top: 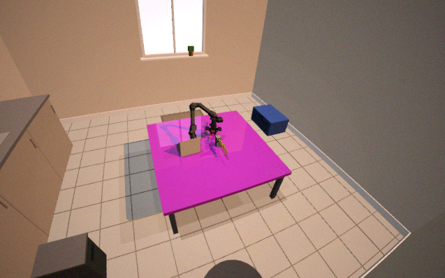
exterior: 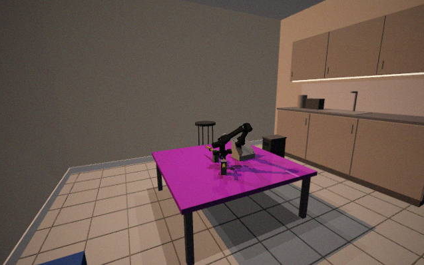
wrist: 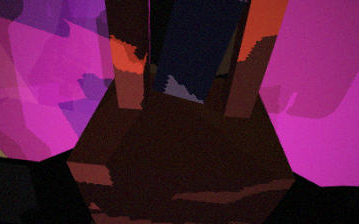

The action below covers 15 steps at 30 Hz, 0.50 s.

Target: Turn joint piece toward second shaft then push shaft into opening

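My gripper (top: 213, 133) (exterior: 223, 157) points down above the table (top: 227, 174) (exterior: 183, 180), between the two blocks. It is shut on the dark blue joint piece (wrist: 196, 45), which stands between its fingers at a slant in the wrist view. A yellow-and-black shaft (top: 223, 146) (exterior: 208, 148) sticks out and up from a grey block (top: 218, 141) (exterior: 215, 157). The other grey block (exterior: 223, 170) shows a yellow mark on its face. The piece's opening, its hinges and the shaft ends near it are hidden or too small to tell.
A wedge-shaped tan and grey box (top: 191, 147) (exterior: 247, 156) stands on the table beside the arm's base. A blue box (top: 270, 119) stands on the floor past the table. A round stool (exterior: 205, 123) stands behind the table in the exterior view.
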Motion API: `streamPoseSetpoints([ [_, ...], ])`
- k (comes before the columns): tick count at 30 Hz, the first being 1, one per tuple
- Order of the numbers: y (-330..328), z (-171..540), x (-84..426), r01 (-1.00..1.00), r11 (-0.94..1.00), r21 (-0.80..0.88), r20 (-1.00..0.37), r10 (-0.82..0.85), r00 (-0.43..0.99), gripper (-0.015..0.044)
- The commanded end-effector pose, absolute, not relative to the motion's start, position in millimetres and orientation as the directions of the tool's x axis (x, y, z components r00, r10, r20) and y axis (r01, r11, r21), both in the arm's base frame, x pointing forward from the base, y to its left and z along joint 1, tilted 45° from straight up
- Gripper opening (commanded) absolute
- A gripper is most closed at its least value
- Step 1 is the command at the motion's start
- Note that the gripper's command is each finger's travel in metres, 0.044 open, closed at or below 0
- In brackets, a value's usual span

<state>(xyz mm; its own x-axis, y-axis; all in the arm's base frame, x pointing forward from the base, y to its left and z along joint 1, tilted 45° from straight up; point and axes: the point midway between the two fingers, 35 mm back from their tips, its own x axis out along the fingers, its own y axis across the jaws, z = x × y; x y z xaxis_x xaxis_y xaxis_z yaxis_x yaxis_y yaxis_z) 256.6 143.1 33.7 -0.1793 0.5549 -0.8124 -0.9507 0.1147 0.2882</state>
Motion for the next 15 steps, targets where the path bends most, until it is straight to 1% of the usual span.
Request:
streamPoseSetpoints([
  [1, 143.0, 33.8, 257.0, -0.952, 0.11, 0.284, -0.813, 0.554, -0.178, 0.0],
  [15, 143.0, 33.7, 256.6, -0.951, 0.115, 0.288, -0.813, 0.555, -0.179, 0.0],
])
